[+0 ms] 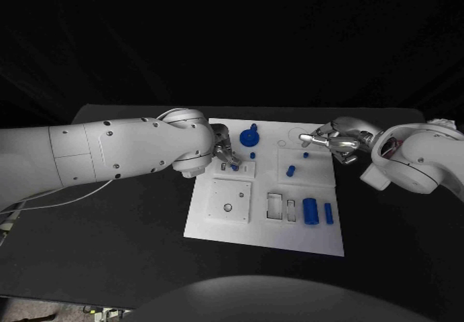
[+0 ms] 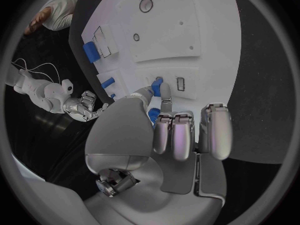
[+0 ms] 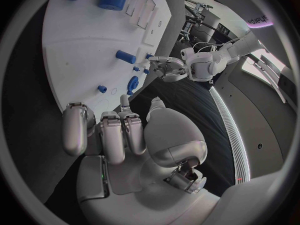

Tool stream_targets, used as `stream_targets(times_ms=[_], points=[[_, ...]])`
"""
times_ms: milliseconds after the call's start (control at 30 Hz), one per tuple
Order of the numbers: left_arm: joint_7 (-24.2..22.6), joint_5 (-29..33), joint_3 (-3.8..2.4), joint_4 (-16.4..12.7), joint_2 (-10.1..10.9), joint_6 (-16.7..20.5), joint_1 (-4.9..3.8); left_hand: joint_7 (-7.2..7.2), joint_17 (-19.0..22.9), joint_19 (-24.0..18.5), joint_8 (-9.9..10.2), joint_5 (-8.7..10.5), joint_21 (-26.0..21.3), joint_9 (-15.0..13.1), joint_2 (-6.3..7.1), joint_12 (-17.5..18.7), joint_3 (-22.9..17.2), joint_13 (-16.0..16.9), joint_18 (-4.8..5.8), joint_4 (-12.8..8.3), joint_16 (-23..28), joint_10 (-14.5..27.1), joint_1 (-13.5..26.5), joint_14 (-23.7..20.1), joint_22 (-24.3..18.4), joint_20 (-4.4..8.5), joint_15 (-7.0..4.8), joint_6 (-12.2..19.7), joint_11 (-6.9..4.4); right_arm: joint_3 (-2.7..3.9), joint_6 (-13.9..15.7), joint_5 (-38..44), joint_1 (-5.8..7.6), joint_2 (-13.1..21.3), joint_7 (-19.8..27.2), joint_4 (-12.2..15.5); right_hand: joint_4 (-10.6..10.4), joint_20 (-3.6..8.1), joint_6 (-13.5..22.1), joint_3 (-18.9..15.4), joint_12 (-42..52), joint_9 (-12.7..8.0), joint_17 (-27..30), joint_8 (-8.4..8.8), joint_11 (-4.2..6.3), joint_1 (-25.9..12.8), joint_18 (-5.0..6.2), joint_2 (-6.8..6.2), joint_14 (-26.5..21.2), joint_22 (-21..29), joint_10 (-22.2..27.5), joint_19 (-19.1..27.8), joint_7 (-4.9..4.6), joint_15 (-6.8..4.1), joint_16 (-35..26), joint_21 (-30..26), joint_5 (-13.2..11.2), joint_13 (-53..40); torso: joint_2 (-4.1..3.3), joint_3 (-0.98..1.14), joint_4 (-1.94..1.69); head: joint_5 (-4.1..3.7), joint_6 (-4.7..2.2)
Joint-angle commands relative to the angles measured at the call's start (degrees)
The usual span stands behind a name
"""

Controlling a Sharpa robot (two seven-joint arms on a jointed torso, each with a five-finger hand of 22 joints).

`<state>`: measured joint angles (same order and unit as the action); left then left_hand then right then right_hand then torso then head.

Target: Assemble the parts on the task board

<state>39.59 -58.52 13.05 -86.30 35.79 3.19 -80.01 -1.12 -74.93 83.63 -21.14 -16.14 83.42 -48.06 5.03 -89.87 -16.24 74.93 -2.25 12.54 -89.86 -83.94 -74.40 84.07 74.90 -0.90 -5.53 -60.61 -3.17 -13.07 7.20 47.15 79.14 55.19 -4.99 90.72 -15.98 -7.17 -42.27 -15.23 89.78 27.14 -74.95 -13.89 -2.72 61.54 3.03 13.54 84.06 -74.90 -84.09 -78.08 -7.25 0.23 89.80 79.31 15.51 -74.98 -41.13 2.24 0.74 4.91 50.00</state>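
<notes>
Under the left hand (image 1: pixel 224 159), at the board's near-left upper block, a small blue part (image 2: pixel 157 86) sits pinched between thumb and fingertip, right over a little rectangular slot (image 2: pixel 180 83) in the task board (image 1: pixel 218 225). Doing this step well looks like a matter of keeping the piece square to that slot, lowering slowly, and letting go only once it seats. Just beyond the left hand's fingers stands the blue gear-like part (image 1: pixel 251 138), close but apart. Further right, a short blue peg (image 1: pixel 291 171) lies between the two hands, with a large blue cylinder (image 1: pixel 310 210) and a thin one (image 1: pixel 328 213) nearer the robot. The right hand (image 1: pixel 334 144) hovers at the board's far right corner, fingers loosely curled, holding nothing I can make out.
</notes>
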Motion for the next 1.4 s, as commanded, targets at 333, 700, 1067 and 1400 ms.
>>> stream_targets(times_ms=[333,700,1067,1400], points=[[-0.4,0.3,0.05,0.4,-0.5,-2.0,0.21,0.83,-15.1,-0.2,-0.1,-0.19,-0.2,-0.1,-0.01,-0.1,-1.5,15.1,-0.2,-1.1,-0.1,-6.1,-0.4,5.9,7.7,0.23,-0.38,-0.3,-0.41,-0.01,-0.3,0.1,-0.06,-0.1,0.5,0.0,-0.1,0.07,0.0,-0.3,0.2,0.1,-15.1,0.4,-0.42,0.7,0.43,0.02,5.9,-10.5,-5.9,0.5,-0.27,0.39,0.2,-0.4,0.2,-15.0,-0.01,0.0,0.01,-0.05,0.0],[-0.4,0.4,0.06,0.5,-0.6,-2.6,0.31,0.82,-15.1,-0.2,0.0,-0.16,-0.3,-0.1,-0.01,-0.1,-1.6,15.1,-0.21,-1.1,-0.1,-6.1,-0.5,5.9,7.6,0.22,-0.35,-0.2,-0.39,-0.01,-0.3,0.1,-0.06,-0.1,0.5,0.0,-0.1,0.06,0.0,-0.3,0.2,0.1,-15.1,0.41,-0.42,0.7,0.43,-0.01,5.9,-10.5,-5.9,0.5,-0.27,0.39,0.2,-0.4,0.2,-15.0,0.01,0.02,0.0,0.07,0.0],[-0.3,0.4,0.06,0.5,-0.6,-2.8,0.33,0.8,-15.1,-0.3,0.1,-0.15,-0.4,-0.1,0.04,-0.1,-1.7,15.1,-0.22,-1.2,-0.1,-6.1,-0.7,5.9,7.6,0.21,-0.33,-0.1,-0.37,-0.01,-0.3,0.1,-0.07,0.0,0.5,0.0,0.0,0.06,0.0,-0.3,0.2,0.1,-15.1,0.43,-0.44,0.9,0.45,-0.08,5.9,-10.4,-5.9,0.6,-0.29,0.4,0.2,-0.4,0.2,-15.0,-0.01,0.0,0.0,0.09,0.0],[0.0,0.0,0.07,0.5,-0.6,-3.0,0.34,0.72,-15.1,-0.3,0.1,0.08,-0.4,-0.1,0.13,-0.1,-1.8,15.1,-0.24,-1.2,-0.1,-6.1,-0.6,5.9,7.6,0.19,-0.3,0.0,-0.32,-0.01,-0.3,0.1,-0.1,0.0,0.5,-0.1,0.1,0.04,0.0,-0.3,0.2,0.1,-15.1,0.46,-0.45,1.0,0.46,-0.15,5.9,-10.4,-5.9,0.6,-0.29,0.41,0.2,-0.5,0.2,-15.0,0.0,-0.01,-0.03,0.19,0.0]])
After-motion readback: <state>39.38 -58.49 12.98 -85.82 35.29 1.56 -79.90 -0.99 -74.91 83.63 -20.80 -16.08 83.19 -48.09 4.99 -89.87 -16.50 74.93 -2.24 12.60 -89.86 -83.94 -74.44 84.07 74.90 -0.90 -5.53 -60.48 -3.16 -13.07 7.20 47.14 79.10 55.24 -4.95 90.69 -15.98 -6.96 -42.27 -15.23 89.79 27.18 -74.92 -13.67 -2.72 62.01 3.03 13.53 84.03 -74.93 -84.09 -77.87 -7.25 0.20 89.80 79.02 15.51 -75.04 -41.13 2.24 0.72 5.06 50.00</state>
